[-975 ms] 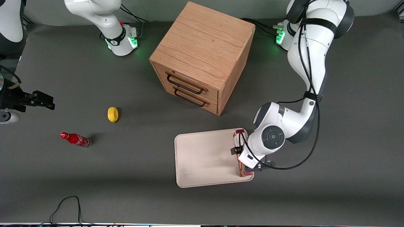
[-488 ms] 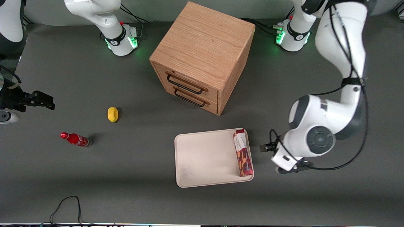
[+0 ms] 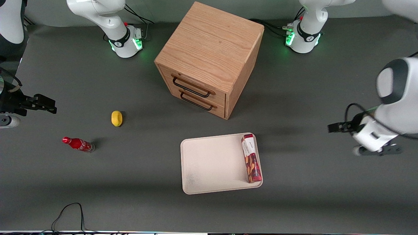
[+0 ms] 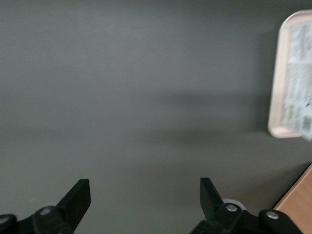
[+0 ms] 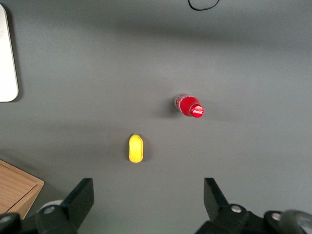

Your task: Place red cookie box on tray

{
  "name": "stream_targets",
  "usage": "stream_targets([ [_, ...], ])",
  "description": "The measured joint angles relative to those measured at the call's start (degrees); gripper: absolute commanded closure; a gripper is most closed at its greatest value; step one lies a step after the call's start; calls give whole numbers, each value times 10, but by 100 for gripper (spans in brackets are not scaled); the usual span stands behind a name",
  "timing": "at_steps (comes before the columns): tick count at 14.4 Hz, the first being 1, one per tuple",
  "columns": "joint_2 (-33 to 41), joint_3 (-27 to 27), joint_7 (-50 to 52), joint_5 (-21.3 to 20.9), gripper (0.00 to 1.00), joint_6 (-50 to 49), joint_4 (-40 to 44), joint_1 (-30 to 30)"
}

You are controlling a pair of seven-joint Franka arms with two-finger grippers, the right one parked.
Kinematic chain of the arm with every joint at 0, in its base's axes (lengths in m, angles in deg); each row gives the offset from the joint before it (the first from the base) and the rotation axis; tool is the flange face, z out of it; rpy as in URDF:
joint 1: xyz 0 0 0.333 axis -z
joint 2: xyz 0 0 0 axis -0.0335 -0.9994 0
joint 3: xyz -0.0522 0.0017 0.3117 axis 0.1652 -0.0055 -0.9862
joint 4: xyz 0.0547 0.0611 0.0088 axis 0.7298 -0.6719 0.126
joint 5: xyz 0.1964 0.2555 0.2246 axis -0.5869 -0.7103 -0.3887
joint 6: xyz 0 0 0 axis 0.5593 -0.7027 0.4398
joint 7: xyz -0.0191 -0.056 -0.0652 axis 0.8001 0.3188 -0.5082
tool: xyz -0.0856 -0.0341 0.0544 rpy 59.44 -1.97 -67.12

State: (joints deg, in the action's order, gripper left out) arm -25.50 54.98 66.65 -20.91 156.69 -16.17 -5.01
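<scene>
Table (image 3: pixel 65 81) surface is a matte dark-grey mat, plain and smooth. Largest item on it is a wooden drawer cabinet (image 3: pixel 209 49), oak-grain, box-shaped, set at an angle, with two drawers, each carrying a thin black wire handle (image 3: pixel 191 87). Nearer the front camera than the cabinet lies the tray (image 3: pixel 209 163), cream-white, flat, rectangular with rounded corners and a low rim; faint grey scuffing shows on its floor. The red cookie box (image 3: pixel 251 158) rests on the tray, lying along the rim at the working arm's end, slim and dark red, with a white label panel at the end nearer the cabinet and tan cookie pictures along the rest; the label writing cannot be read. The gripper (image 4: pixel 145 197) hangs above bare mat toward the working arm's end of the table, well apart from the tray, its two black fingers (image 4: pixel 78 197) spread wide with nothing between them. Toward the parked arm's end lies a small red cola bottle (image 3: pixel 78 144) on its side, carrying white script too small to read. Nearby, farther from the front camera, sits a small yellow oval object (image 3: pixel 116 118), smooth-skinned.
</scene>
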Motion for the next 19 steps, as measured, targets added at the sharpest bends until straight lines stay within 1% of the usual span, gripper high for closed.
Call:
stream_targets([
  [3,80,0,-11,0,0,0,-76,-29],
  [5,118,0,-11,0,0,-1,-101,-36],
  [7,139,-2,-11,0,0,-7,-108,-45],
  [8,145,-13,-11,0,0,-14,-108,-38],
  [11,158,-115,-11,0,0,-27,-107,59],
  [12,160,-133,-9,0,0,-30,-105,78],
  [15,161,-140,12,0,0,-69,-88,91],
  [19,161,-128,22,-3,0,-113,-57,93],
])
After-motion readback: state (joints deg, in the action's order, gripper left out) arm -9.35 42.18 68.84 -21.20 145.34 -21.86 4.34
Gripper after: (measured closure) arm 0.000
